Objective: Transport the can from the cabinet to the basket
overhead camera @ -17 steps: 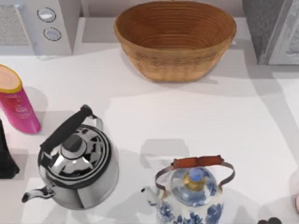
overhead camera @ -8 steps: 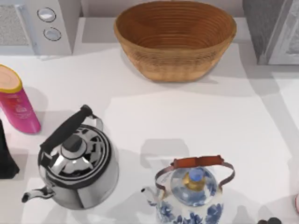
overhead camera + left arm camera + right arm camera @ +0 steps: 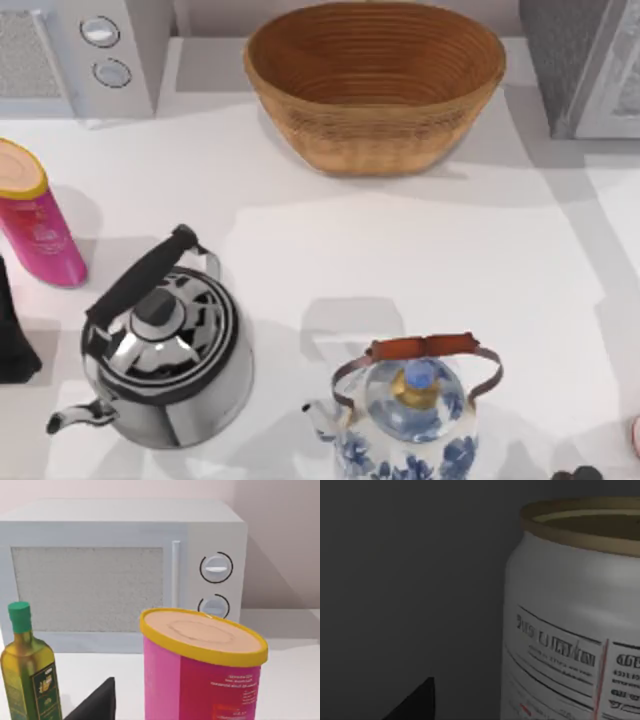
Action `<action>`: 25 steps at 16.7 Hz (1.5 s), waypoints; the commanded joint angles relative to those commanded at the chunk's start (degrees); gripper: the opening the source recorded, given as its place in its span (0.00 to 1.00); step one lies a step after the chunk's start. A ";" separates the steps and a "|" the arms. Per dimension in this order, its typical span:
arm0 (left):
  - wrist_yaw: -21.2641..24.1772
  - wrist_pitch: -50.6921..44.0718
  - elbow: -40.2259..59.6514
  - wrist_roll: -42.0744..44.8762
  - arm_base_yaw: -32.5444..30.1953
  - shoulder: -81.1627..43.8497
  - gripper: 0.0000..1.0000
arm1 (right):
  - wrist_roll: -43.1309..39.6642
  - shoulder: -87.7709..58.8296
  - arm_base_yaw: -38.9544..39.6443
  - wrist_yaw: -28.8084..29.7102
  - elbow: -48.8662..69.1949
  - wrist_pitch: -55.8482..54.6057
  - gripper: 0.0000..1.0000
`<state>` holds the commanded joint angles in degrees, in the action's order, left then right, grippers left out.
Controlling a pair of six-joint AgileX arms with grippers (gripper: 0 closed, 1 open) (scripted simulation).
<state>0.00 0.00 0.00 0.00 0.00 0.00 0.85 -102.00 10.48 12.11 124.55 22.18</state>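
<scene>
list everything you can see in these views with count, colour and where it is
woven wicker oval basket: 1, tan-brown, far middle of the table
white microwave with two dials: 1, far left corner
grey cabinet: 1, far right corner
pink cylinder with yellow-rimmed tan top: 1, left edge, in front of the microwave
chrome kettle with black handle: 1, near left
blue-and-white floral kettle with brown handle: 1, near middle
olive oil bottle with green cap: 1, yellow-green, before the microwave in the left wrist view
silver drink can with printed label: 1, upright in a dark space, close in the right wrist view
white table: 1, under everything
left end effector finger: black, near the pink cylinder
right end effector finger: black, beside the can
</scene>
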 joint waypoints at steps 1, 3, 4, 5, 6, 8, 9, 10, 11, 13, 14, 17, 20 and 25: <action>0.00 0.00 0.00 0.00 0.00 0.00 1.00 | 0.00 -1.27 -0.21 -0.19 1.49 0.21 1.00; 0.00 0.00 0.00 0.00 0.00 0.00 1.00 | -0.01 -2.65 -0.44 -0.40 3.10 0.44 1.00; 0.00 0.00 0.00 0.00 0.00 0.00 1.00 | -0.01 -2.70 -0.44 -0.41 3.16 0.45 1.00; 0.00 0.00 0.00 0.00 0.00 0.00 1.00 | -0.01 -2.70 -0.44 -0.41 3.16 0.45 1.00; 0.00 0.00 0.00 0.00 0.00 0.00 1.00 | -0.01 -2.70 -0.44 -0.41 3.16 0.45 1.00; 0.00 0.00 0.00 0.00 0.00 0.00 1.00 | -0.01 -2.70 -0.44 -0.41 3.16 0.45 0.92; 0.00 0.00 0.00 0.00 0.00 0.00 1.00 | -0.01 -2.70 -0.44 -0.41 3.16 0.45 0.85; 0.00 0.00 0.00 0.00 0.00 0.00 1.00 | -0.01 -2.70 -0.44 -0.41 3.16 0.45 0.77; 0.00 0.00 0.00 0.00 0.00 0.00 1.00 | -0.01 -2.70 -0.44 -0.41 3.16 0.45 0.70; 0.00 0.00 0.00 0.00 0.00 0.00 1.00 | -0.01 -2.70 -0.44 -0.41 3.16 0.45 0.55; 0.00 0.00 0.00 0.00 0.00 0.00 1.00 | -0.01 -2.70 -0.44 -0.41 3.16 0.45 0.47; 0.00 0.00 0.00 0.00 0.00 0.00 1.00 | -0.01 -2.70 -0.44 -0.41 3.16 0.45 0.25; 0.00 0.00 0.00 0.00 0.00 0.00 1.00 | -0.01 -2.70 -0.44 -0.41 3.16 0.45 0.02; 0.00 0.00 0.00 0.00 0.00 0.00 1.00 | -0.01 -2.70 -0.44 -0.41 3.16 0.45 0.00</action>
<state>0.00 0.00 0.00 0.00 0.00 0.00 0.85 -104.70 10.03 11.70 127.70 22.63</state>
